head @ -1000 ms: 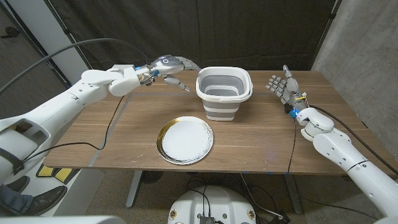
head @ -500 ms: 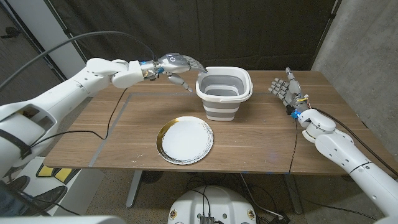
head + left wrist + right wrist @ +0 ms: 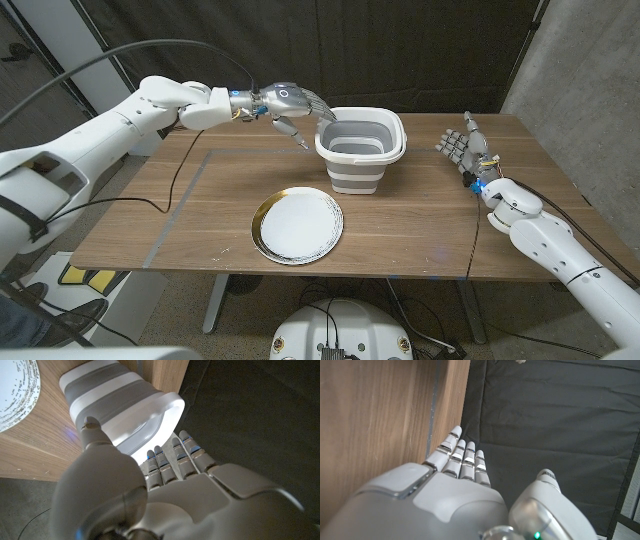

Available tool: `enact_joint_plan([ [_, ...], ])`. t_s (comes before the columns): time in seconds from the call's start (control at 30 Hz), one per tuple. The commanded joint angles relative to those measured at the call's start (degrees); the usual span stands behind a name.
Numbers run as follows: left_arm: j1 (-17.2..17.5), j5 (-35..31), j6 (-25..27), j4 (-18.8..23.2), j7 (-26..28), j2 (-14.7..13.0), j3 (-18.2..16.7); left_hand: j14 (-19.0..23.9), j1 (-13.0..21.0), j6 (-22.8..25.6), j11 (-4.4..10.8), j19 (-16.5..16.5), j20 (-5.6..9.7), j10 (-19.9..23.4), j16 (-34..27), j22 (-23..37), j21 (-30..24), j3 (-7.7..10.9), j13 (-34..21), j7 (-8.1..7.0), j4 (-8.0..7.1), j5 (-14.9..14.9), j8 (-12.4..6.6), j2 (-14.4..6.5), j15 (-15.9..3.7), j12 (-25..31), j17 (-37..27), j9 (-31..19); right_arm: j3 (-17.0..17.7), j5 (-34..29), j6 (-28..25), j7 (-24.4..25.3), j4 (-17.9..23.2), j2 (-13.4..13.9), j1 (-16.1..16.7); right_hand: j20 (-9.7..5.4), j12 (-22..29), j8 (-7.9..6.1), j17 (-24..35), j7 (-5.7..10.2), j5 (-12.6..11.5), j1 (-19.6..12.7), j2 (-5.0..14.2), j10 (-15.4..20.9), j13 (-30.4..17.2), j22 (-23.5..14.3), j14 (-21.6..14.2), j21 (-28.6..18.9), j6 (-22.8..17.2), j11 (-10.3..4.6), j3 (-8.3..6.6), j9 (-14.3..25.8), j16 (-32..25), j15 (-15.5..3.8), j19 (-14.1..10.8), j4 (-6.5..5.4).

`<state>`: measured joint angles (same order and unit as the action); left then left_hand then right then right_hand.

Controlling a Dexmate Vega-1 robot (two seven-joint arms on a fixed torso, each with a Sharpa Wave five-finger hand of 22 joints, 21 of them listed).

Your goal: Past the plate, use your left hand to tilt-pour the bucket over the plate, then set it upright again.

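Right hand (image 3: 455,485): seen from the palm side, pale grey and white, holding nothing. Fingers (image 3: 454,450) extended straight and lying side by side, dark bands across each; thumb (image 3: 545,480) set apart from them. A small green light shows low on the hand. Wooden table (image 3: 380,420): brown grain surface beside the hand, with its edge running just past the fingertips. Black curtain (image 3: 555,415): dark creased fabric beyond the table edge, behind the fingers and thumb.
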<state>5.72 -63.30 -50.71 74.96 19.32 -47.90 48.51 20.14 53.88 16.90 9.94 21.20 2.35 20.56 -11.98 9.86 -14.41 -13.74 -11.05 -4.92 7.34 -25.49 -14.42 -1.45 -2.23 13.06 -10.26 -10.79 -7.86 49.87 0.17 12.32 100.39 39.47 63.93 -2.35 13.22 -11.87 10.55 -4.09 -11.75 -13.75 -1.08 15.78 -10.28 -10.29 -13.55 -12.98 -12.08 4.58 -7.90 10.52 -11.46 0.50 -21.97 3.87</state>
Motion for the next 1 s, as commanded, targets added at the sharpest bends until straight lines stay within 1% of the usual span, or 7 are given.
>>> enact_joint_plan([
  [0.03,-2.06,-8.67,1.39,4.3,2.7,-1.67,1.39,0.76,-0.48,0.54,0.27,0.65,3.53,0.44,-0.31,0.13,-0.17,-0.7,-0.34,0.03,-0.04,-0.55,-0.24,0.0,-6.94,-0.1,-0.25,-0.31,1.03,0.86,-0.99,1.3,1.24,0.19,1.39,-1.92,0.3,0.11,0.07,-0.05,-0.31,0.31,0.27,0.68,-0.26,-0.07,-0.22,0.27,-0.52,-0.04,0.17,0.32,0.12,0.27,-0.15,-0.29],
  [0.1,-2.57,-9.76,1.85,4.27,3.44,-1.58,1.8,0.81,-0.54,0.57,0.5,0.88,3.51,0.46,-0.27,0.13,-0.18,-0.78,-0.35,0.01,-0.11,-0.63,-0.22,0.04,-6.99,-0.16,-0.26,-0.31,1.05,0.97,-1.36,1.3,1.26,0.35,1.32,-1.89,0.28,0.13,0.08,-0.07,-0.32,0.32,0.33,0.68,-0.26,-0.07,-0.23,0.29,-0.52,-0.06,0.16,0.32,0.13,0.27,-0.15,-0.31],
  [0.37,-5.09,-10.37,1.19,0.84,4.3,0.43,4.24,1.49,-0.88,0.73,0.51,2.34,3.63,1.08,-0.24,0.12,-0.34,-1.19,-0.37,-0.23,-0.43,-1.05,-0.1,0.3,-7.27,-0.23,-0.29,-0.31,0.79,1.36,-1.93,0.96,0.43,0.16,0.66,-1.77,0.17,0.19,0.08,-0.1,-0.36,0.34,0.53,0.65,-0.27,-0.09,-0.19,0.4,-0.48,-0.02,0.16,0.33,0.22,0.22,-0.14,-0.35],
  [0.57,-7.33,-11.26,0.4,-2.92,6.02,2.65,6.92,2.16,-0.97,1.36,0.41,2.78,3.55,1.69,-0.3,0.11,-0.24,-1.41,-0.38,-0.28,-0.57,-1.37,-0.24,0.47,-7.56,-0.19,-0.29,-0.31,0.76,1.39,-1.93,0.98,0.11,0.03,0.49,-1.74,0.1,0.22,0.08,-0.14,-0.38,0.34,0.65,0.61,-0.27,-0.09,-0.21,0.46,-0.49,0.01,0.16,0.33,0.26,0.3,-0.15,-0.37],
  [0.67,-8.77,-13.21,0.39,-6.09,9.32,4.47,9.24,2.06,-0.92,1.94,0.67,2.84,3.5,1.68,-0.13,0.11,-0.09,-1.5,-0.38,-1.06,-0.61,-1.6,-0.4,0.51,-7.55,-0.34,-0.3,-0.31,0.78,1.36,-1.87,1.11,0.08,-0.04,0.54,-1.7,0.08,0.26,0.07,-0.16,-0.39,0.34,0.67,0.63,-0.27,-0.1,-0.22,0.47,-0.44,0.03,0.17,0.34,0.28,0.29,-0.16,-0.37],
  [0.87,-11.16,-14.85,0.34,-9.6,13.18,6.37,13.27,2.31,-0.78,2.87,1.04,2.94,3.49,2.06,-0.08,0.14,0.1,-1.55,-0.38,-1.45,-0.67,-1.94,-0.66,0.44,-7.83,-0.38,-0.33,-0.32,0.68,1.43,-1.78,1.41,-0.2,-0.46,0.42,-1.64,0.06,0.28,0.07,-0.16,-0.4,0.34,0.73,0.7,-0.28,-0.1,-0.23,0.52,-0.44,0.05,0.19,0.34,0.31,0.31,-0.18,-0.37],
  [1.0,-12.7,-17.34,1.15,-11.25,17.4,7.19,16.32,4.27,-0.13,5.68,1.45,4.95,4.53,4.42,-0.3,0.21,-0.01,-1.62,-0.35,-2.8,-0.75,-2.79,-1.44,0.15,-9.53,-0.11,-0.34,-0.33,0.4,1.4,-1.85,1.46,-0.48,-0.7,0.03,-1.59,0.06,0.29,0.07,-0.16,-0.41,0.34,0.76,0.78,-0.28,-0.11,-0.29,0.57,-0.46,0.07,0.21,0.34,0.32,0.4,-0.15,-0.37],
])
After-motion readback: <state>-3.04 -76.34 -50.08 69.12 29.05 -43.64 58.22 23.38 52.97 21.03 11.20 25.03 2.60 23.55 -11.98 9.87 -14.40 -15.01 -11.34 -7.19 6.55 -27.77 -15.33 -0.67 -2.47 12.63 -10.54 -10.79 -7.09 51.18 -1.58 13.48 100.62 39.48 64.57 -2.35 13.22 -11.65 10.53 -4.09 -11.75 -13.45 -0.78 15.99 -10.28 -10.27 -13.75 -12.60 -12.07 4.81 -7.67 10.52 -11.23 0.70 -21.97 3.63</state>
